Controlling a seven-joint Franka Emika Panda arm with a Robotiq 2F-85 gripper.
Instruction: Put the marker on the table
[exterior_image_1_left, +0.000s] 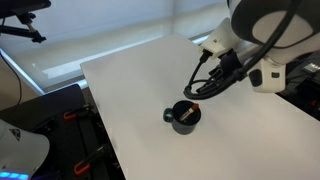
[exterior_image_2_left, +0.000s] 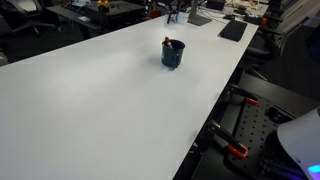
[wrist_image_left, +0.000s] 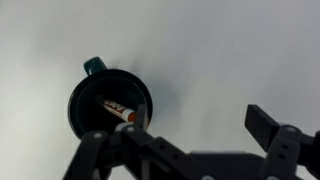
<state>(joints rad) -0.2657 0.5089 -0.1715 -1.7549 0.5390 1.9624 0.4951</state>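
A dark round mug (wrist_image_left: 92, 100) with a teal handle stands on the white table (wrist_image_left: 220, 50). The marker (wrist_image_left: 119, 109) lies slanted inside it, its red-orange end (wrist_image_left: 131, 117) toward my gripper. My gripper (wrist_image_left: 178, 140) is open and holds nothing. Its left finger (wrist_image_left: 90, 150) overlaps the mug's near rim in the wrist view, and its right finger (wrist_image_left: 265, 125) is over bare table. In an exterior view the gripper (exterior_image_1_left: 201, 86) hangs just above and beside the mug (exterior_image_1_left: 182, 117), where the marker's tip (exterior_image_1_left: 193, 106) shows. The mug (exterior_image_2_left: 173, 54) also stands far down the table (exterior_image_2_left: 90, 100).
Dark flat items (exterior_image_2_left: 233, 30) lie at the far end of the table. Black stands with orange clamps (exterior_image_1_left: 70, 125) sit beyond the table's edge. The robot's white body (exterior_image_1_left: 265, 35) and cables (exterior_image_1_left: 225, 70) hang over the table's far corner.
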